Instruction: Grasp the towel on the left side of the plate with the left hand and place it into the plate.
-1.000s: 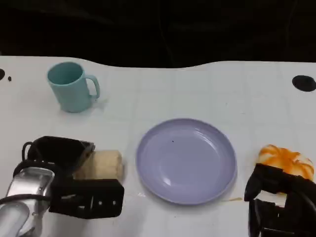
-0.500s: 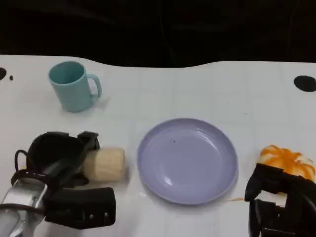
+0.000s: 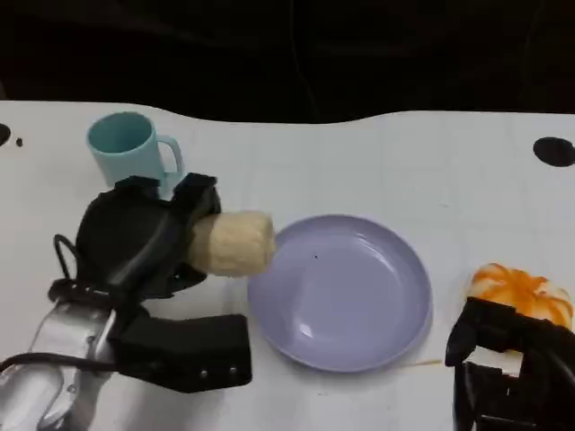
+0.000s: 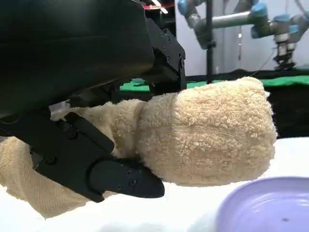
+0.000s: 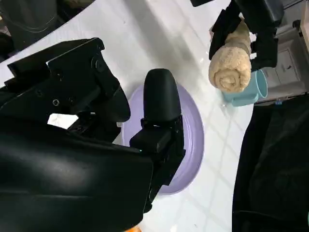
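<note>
On the white tabletop [image 3: 377, 162] there is one round lilac plastic plate [image 3: 340, 291], one pale teal mug [image 3: 130, 151] beyond the plate's left side, and one orange-and-white bun-like thing [image 3: 521, 292] at its right. The left hand [image 3: 144, 235] clasps the one rolled cream terry towel [image 3: 232, 242], lifted off the tabletop, its free end just over the plate's left rim. The right hand [image 3: 508, 370] rests near the plate's right side with fingers curled in, holding nothing.

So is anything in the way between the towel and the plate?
No, nothing visible is. The left robot hand holds the rolled towel lifted right at the purple plate's left rim, and the plate is bare. The blue mug stands behind the hand, off the path.
</note>
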